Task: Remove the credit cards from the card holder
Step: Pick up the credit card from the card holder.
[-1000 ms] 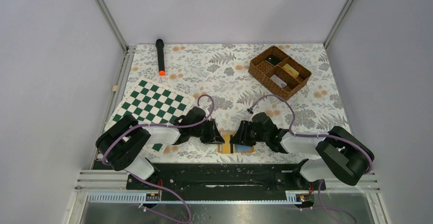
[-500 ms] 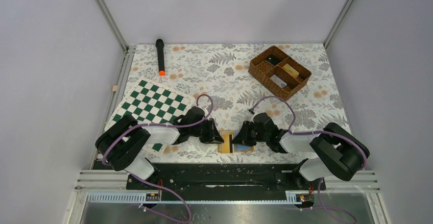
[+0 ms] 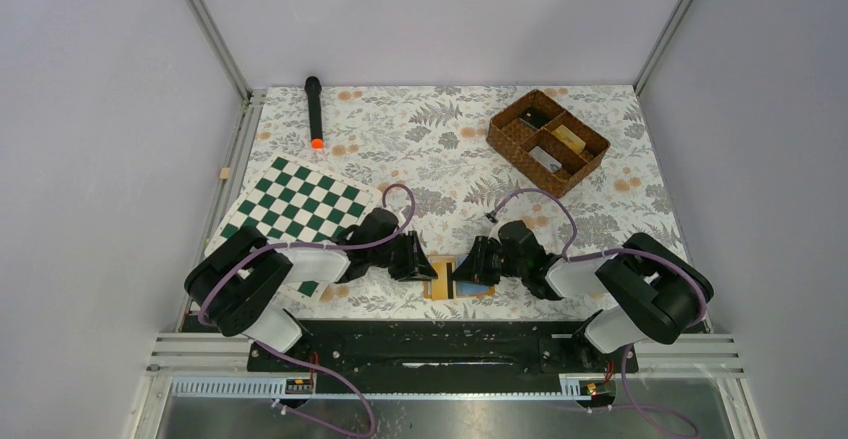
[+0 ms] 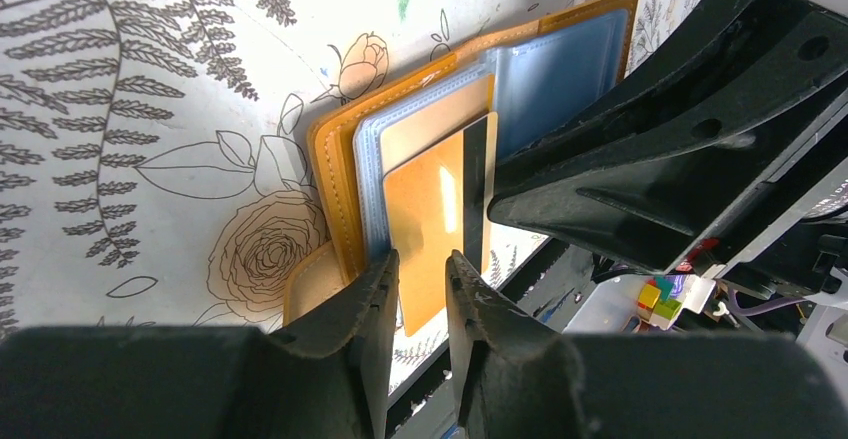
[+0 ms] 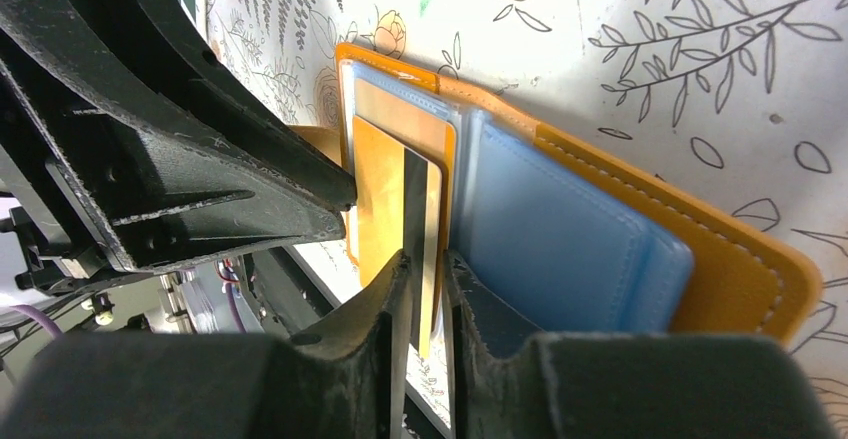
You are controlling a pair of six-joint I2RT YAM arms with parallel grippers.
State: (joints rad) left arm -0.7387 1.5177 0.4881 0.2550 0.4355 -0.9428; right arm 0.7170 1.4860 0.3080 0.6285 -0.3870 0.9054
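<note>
The card holder [image 3: 480, 286] lies open on the floral mat near the front edge, between both grippers; its orange leather rim [image 4: 335, 159] [image 5: 740, 249] frames clear sleeves and a blue inner half [image 5: 560, 229]. A gold credit card with a black stripe [image 4: 430, 209] [image 5: 380, 189] [image 3: 441, 287] sticks partly out of the left half towards the near edge. A beige card [image 4: 430, 119] sits in the sleeve behind it. My left gripper [image 4: 420, 259] [image 3: 425, 267] stands narrowly open, tips down at the holder's near edge and over the gold card. My right gripper [image 5: 428, 259] [image 3: 466, 267] is narrowly open, straddling the card's striped edge.
A green-and-white chessboard [image 3: 300, 209] lies left of the arms, partly under the left arm. A black microphone with an orange tip [image 3: 314, 109] lies at the back left. A brown wicker basket [image 3: 548, 141] stands at the back right. The black base rail [image 3: 440, 344] runs just in front of the holder.
The right arm's elbow has shifted a little to the left and its jaws have narrowed over the card. The left arm and the holder stay where they were.
</note>
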